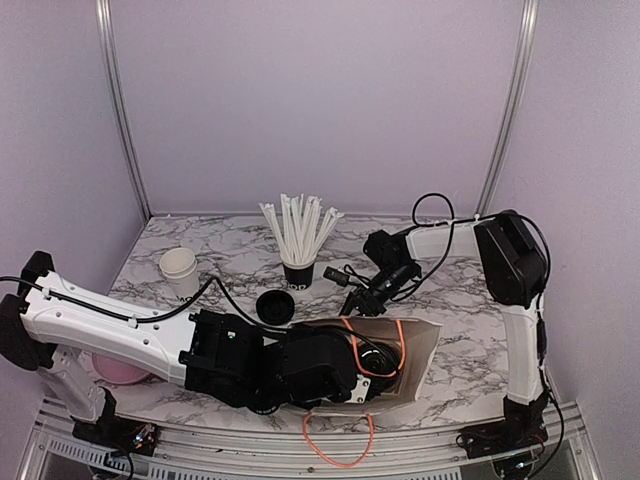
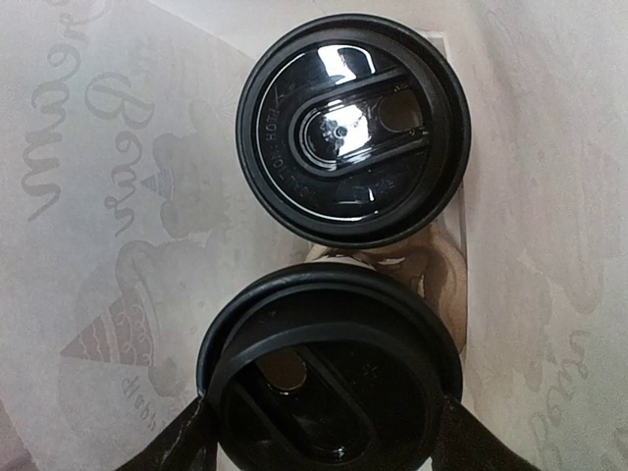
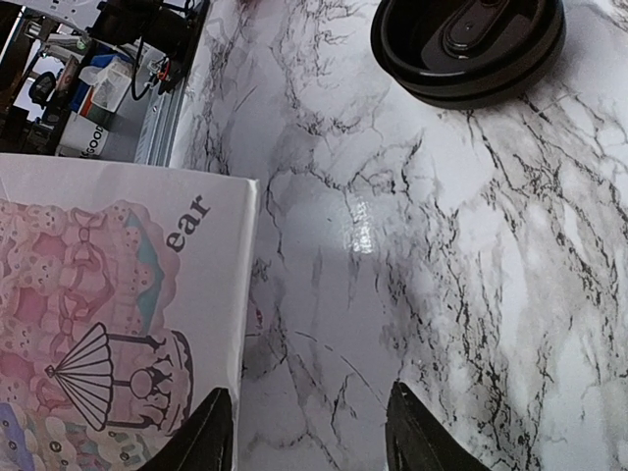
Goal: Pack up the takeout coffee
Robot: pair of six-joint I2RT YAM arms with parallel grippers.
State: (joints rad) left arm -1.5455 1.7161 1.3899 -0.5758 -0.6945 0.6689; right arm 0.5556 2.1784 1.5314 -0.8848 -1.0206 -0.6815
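Lab-type robot test booth: white marble-patterned tabletop [image 1: 470, 350] boxed by plain lilac wall panels [image 1: 320, 100] on silver aluminium posts [image 1: 120, 110]; bare aluminium frame rails [image 1: 220, 452] along near edge.

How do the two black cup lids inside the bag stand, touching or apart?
Apart. The left wrist view shows a pale strip running between the rim of the far lid and the rim of the near lid.
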